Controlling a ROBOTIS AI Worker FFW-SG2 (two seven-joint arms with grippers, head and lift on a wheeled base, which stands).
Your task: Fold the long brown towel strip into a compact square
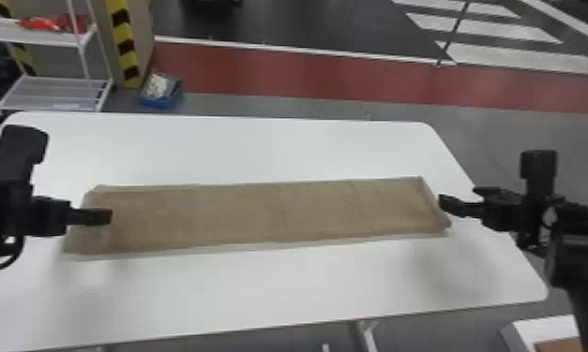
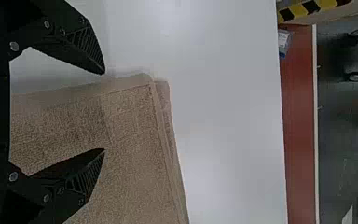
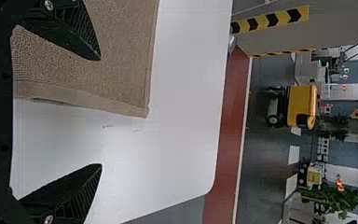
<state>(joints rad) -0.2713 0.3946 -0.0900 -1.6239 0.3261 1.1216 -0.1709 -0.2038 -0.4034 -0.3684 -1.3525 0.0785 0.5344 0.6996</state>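
Head view: towel strip (image 1: 260,215) looks floppy; my left hand (image 2: 105,111), right hand (image 3: 100,112) open at its ends; I'd pinch end corners.

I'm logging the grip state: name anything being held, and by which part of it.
Nothing is held: the left gripper and right gripper stand open at opposite ends of the towel strip, which lies on the table.
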